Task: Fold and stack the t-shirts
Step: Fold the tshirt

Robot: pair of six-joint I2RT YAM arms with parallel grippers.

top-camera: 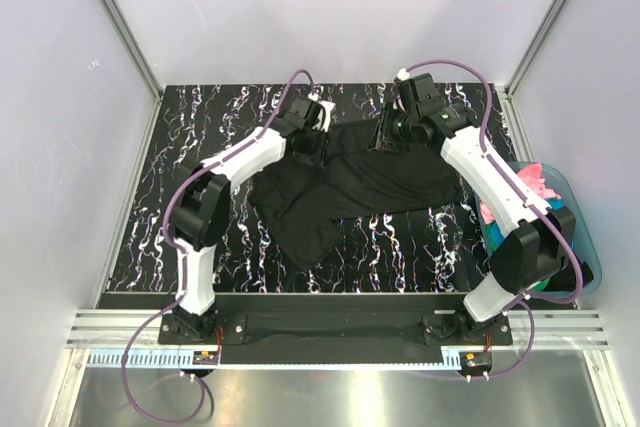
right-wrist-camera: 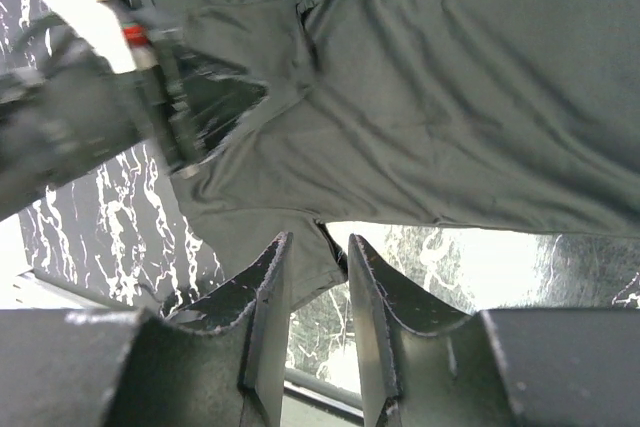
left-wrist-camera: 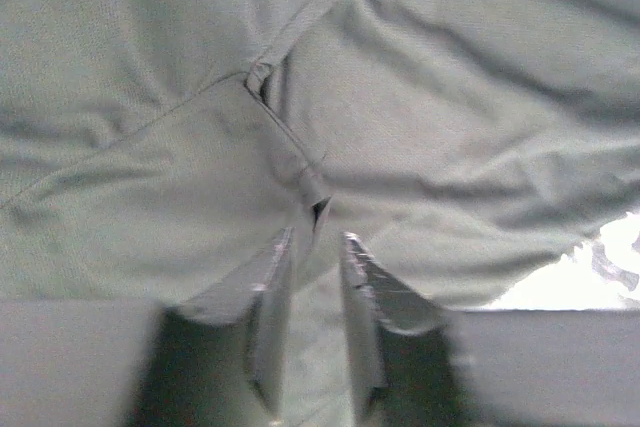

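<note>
A large black t-shirt (top-camera: 350,187) lies spread and rumpled on the marbled table; other t-shirts sit in the tub on the right. My left gripper (top-camera: 318,139) is over the shirt's left-middle part. In the left wrist view its fingers (left-wrist-camera: 268,287) stand apart above a seam of the cloth (left-wrist-camera: 450,97), pinching nothing. My right gripper (top-camera: 386,142) is over the shirt's back middle part. Its jaws (right-wrist-camera: 318,242) are also apart, with a hem corner of the shirt (right-wrist-camera: 450,97) lying between the fingertips and the table showing through the gap.
A translucent teal tub (top-camera: 590,257) stands at the table's right edge beside the right arm, holding pink cloth (top-camera: 540,187) and turquoise cloth (top-camera: 565,222). White walls and aluminium posts close in the table. The left arm (right-wrist-camera: 100,117) shows in the right wrist view.
</note>
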